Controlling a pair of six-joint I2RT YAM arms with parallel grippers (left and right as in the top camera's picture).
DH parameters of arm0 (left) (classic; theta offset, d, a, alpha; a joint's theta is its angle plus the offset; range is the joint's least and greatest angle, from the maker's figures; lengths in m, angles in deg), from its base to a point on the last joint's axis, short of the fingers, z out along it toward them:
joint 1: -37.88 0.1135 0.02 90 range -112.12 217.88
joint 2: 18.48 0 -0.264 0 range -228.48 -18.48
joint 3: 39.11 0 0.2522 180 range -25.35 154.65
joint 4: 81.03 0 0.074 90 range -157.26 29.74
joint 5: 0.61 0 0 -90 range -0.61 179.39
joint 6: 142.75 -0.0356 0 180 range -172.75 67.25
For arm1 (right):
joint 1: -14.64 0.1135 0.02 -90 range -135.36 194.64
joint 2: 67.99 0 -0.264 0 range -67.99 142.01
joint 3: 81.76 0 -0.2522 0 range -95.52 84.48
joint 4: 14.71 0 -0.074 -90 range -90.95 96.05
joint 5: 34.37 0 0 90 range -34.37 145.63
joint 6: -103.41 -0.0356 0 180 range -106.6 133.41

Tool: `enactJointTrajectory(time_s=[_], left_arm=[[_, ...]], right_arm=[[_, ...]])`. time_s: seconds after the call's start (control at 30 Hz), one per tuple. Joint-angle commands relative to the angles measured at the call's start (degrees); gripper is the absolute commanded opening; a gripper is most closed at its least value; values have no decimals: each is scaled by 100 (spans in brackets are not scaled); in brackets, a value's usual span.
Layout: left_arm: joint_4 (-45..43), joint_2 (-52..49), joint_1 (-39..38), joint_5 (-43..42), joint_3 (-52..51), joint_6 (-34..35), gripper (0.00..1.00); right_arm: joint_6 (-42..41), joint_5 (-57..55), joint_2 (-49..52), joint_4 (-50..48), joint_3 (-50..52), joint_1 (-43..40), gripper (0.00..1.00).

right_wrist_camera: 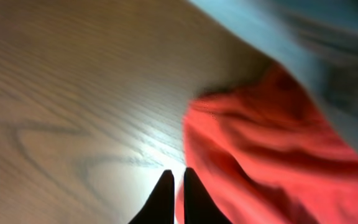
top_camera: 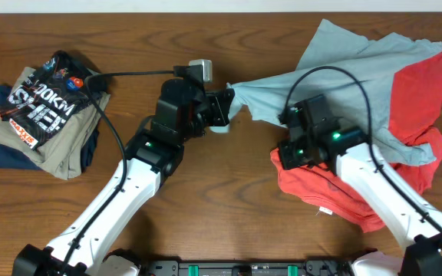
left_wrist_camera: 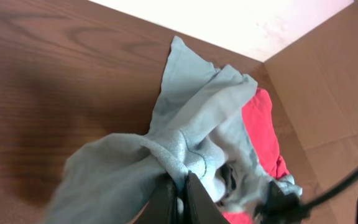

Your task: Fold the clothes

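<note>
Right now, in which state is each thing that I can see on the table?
T-shirt: unfolded, bunched, partly over the red garment.
red garment: unfolded, crumpled.
printed clothes pile: folded, stacked.
left gripper: jaws shut on the T-shirt.
right gripper: jaws shut at the red garment's edge; nothing visibly held.

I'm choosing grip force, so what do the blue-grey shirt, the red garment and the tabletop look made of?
Blue-grey shirt: thin matte knit, likely cotton jersey; it bunches in soft folds.
Red garment: similar soft matte fabric, creased.
Tabletop: wood or wood-look laminate, grained, slight sheen.
</note>
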Motion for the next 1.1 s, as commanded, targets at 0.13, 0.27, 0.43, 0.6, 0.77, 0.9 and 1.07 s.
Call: enactJointTrajectory(time_s=[0.13,0.27,0.43,0.6,0.77,0.9,1.07], left_arm=[[328,46,48,319,122,-116,6],[769,46,48,599,122,-271,6],[1427,46,59,1165,122,-610,6],[2081,46,302,2050,122,-970,6],[2341,46,1123,2433,122,-1200,6],[2319,46,1786,2430,122,-1198,6],[2157,44,2240,2345,122,-1272,6]], right_arm=[[35,-442,9,-1145,861,142,11],[37,-660,127,-1462,1272,-63,10],[-107,-1158,535,-1434,1469,-470,2],[-1357,-2485,914,-885,1467,-1355,2],[-1552,-3038,966,-625,1416,-2787,6],[-1580,-3359,966,-326,1084,-3967,7],[-2173,-3060,964,369,319,-5187,8]])
